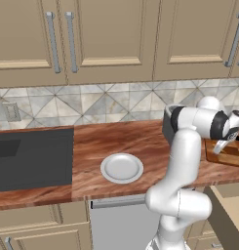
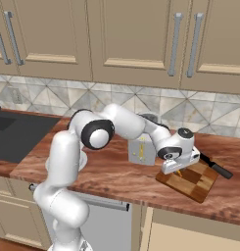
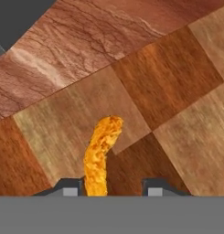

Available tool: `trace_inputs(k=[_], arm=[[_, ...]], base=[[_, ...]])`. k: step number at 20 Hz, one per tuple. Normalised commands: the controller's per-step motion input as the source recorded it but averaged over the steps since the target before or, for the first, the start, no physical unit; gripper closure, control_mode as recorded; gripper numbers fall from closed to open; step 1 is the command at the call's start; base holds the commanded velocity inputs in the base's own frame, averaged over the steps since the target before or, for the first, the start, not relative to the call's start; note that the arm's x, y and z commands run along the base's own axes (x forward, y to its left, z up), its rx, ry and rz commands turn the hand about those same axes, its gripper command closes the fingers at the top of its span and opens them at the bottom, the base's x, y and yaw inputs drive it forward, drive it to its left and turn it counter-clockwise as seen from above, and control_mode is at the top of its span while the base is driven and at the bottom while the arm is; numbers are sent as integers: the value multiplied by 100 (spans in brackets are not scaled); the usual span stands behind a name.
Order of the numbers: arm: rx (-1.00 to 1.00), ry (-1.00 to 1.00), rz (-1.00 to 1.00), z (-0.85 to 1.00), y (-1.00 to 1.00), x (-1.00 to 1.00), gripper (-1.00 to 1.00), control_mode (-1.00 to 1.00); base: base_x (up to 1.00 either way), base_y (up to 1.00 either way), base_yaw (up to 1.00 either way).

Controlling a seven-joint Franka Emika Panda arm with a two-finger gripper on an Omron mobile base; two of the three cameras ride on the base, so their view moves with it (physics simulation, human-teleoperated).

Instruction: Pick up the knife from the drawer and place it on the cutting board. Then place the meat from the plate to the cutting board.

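**Meat strip at the board, pincer parted**

Two-finger gripper [image 2: 179, 171] hangs low over the checkered light-and-dark wooden cutting board [image 2: 197, 182]. The jaws stand apart. The tiny curved orange meat strip [image 3: 100, 153] sits by one finger tip [image 3: 70, 188] and runs away from the pincer across the board; whether it is pinched I cannot tell. It is likely light, soft and floppy; take it mid-length. The all-black pointed knife [image 2: 215, 167] lies beyond the pincer on the board's far edge. The round white rimmed plate [image 1: 122, 168] is well off to the side, bare. Arm stretched out sideways, hand pointing down.

even, bright rendered light; soft shadows; slightly blurry, no glare
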Motion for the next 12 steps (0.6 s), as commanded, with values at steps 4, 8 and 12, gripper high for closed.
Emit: trace_inputs(k=[4, 8, 12], arm=[[0, -1, 1, 0, -29, 0, -100, -100], [1, -6, 0, 11, -14, -2, -100, -100], [1, -9, 0, 21, -1, -21, -100, -100]], base=[[0, 0, 0], [0, 0, 0], [0, 0, 0]])
